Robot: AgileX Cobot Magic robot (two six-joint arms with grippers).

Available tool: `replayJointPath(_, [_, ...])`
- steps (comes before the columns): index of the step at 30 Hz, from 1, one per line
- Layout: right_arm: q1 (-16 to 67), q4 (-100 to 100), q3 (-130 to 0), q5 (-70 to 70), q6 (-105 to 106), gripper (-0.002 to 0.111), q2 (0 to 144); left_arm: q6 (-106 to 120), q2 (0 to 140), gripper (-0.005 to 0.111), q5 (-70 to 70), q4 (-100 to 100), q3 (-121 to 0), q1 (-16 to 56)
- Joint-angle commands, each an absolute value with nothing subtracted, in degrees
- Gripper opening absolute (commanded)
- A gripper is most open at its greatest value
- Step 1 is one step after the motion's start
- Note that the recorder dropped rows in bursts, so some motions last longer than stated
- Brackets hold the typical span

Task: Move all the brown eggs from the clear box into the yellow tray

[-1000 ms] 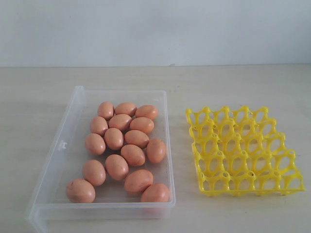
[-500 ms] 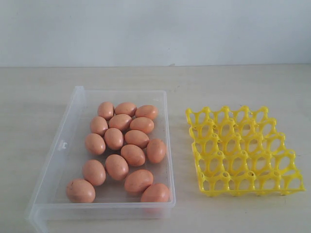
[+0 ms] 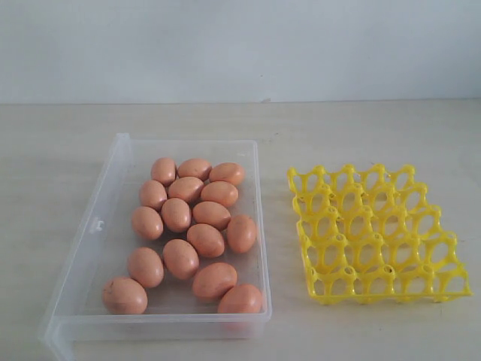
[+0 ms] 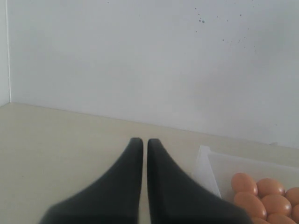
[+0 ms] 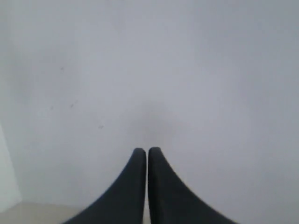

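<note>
No movement since earlier. Pressed together, idle pre-start: left gripper (image 4: pixel 145 142), right gripper (image 5: pixel 147 151). Ahead of left: brown eggs (image 4: pixel 275 204) in clear box (image 4: pixel 233 165).

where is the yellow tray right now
In the exterior view the yellow tray sits on the table at the right side, just right of the clear box holding the brown eggs, not touching it; its cups are all empty.

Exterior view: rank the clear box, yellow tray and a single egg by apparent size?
1. Clear box, largest.
2. Yellow tray, clearly smaller than the box.
3. Any single egg, e.g. the front-left egg, smallest.
The eggs look alike. The front ones may only seem bigger because they sit nearer the camera.
</note>
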State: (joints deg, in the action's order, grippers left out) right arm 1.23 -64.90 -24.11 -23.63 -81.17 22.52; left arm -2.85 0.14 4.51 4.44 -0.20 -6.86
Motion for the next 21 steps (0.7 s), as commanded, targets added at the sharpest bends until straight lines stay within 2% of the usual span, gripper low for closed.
replayJointPath(1, [1.1,-99.9,-45.9,-37.8,-111.5,0.0,47.1,-3.4,0.0,0.004,4.4,4.9,0.0,-6.8])
replayJointPath(5, [1.3,-99.9,-64.8,-54.9,-117.2,0.0,71.2,-3.4,0.0,0.004,4.4,4.9,0.0,-6.8])
replayJointPath(10, [1.3,-99.9,-72.8,-55.2,-107.2,0.0,78.5,-3.4,0.0,0.004,4.4,4.9,0.0,-6.8])
replayJointPath(14, [1.2,-99.9,-73.8,-41.2,-93.4,0.0,75.6,-3.4,0.0,0.004,4.3,4.9,0.0,-6.8])
replayJointPath(21, [1.2,-99.9,-73.8,2.2,-77.2,0.0,67.0,-3.4,0.0,0.004,4.3,4.9,0.0,-6.8])
